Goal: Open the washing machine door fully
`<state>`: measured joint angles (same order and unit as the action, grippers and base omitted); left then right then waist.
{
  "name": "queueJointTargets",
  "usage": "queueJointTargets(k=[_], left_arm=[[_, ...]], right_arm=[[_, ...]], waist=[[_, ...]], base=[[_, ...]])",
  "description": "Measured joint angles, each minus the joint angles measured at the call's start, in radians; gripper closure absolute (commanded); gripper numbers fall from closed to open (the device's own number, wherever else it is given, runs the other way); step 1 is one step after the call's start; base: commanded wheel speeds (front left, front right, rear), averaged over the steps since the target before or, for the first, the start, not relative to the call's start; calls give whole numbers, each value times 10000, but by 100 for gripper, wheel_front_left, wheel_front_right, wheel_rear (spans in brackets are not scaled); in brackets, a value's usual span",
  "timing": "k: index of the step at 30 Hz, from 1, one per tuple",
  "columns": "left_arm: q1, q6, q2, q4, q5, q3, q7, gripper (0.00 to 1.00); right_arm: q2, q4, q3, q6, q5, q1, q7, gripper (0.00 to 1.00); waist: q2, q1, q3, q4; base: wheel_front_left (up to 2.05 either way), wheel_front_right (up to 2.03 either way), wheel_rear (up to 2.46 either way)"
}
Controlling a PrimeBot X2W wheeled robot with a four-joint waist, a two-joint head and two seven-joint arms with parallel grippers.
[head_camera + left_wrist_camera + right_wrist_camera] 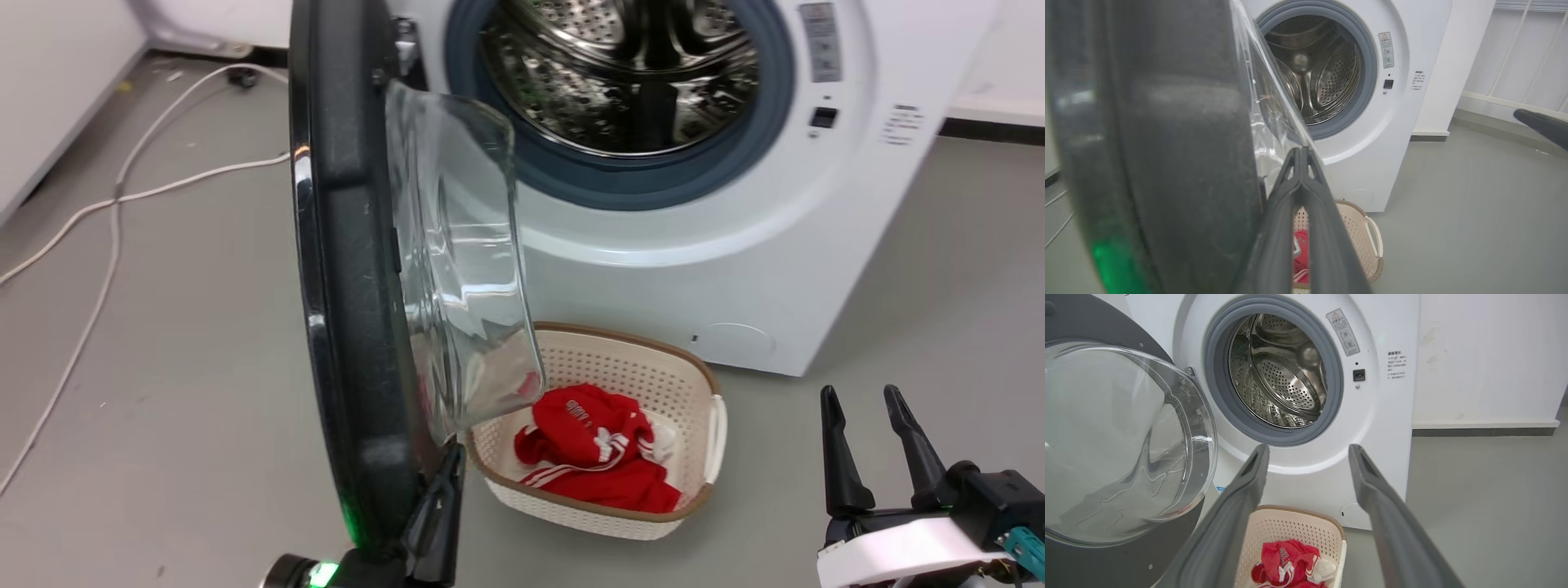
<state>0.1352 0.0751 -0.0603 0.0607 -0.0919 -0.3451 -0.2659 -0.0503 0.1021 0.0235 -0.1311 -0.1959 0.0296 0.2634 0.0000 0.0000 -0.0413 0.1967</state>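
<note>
Washing machine door point(351, 286) stands swung out. Left gripper point(453, 459), fingers pressed together, rests against its lower inner edge. Right gripper point(860, 396), fingers apart, sits well clear.

You had a white washing machine point(735, 269) in front of you, its perforated steel drum point(620, 73) ringed by a grey-blue rubber seal point(637, 184). To the right of the opening were a grey label point(820, 41) and, below it, a small black latch slot point(823, 117). On the grey floor point(939, 286), just in front of the machine, sat a cream perforated basket point(629, 367) holding a red garment point(600, 457) with white stripes. Off to your left, white cables point(114, 204) trailed across the floor.
</note>
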Motion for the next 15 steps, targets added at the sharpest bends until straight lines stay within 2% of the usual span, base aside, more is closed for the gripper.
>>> queueJointTargets(k=[9,15], left_arm=[[324,393,-176,305,-71,878,2,100],[410,621,-242,332,-257,1741,2,100]], right_arm=[[0,29,-42,0,29,-74,0,0],[0,59,-134,0,58,-210,0,0]], waist=[[0,0,-215,1168],[0,0,-397,1389]], base=[[0,0,0],[0,0,0]])
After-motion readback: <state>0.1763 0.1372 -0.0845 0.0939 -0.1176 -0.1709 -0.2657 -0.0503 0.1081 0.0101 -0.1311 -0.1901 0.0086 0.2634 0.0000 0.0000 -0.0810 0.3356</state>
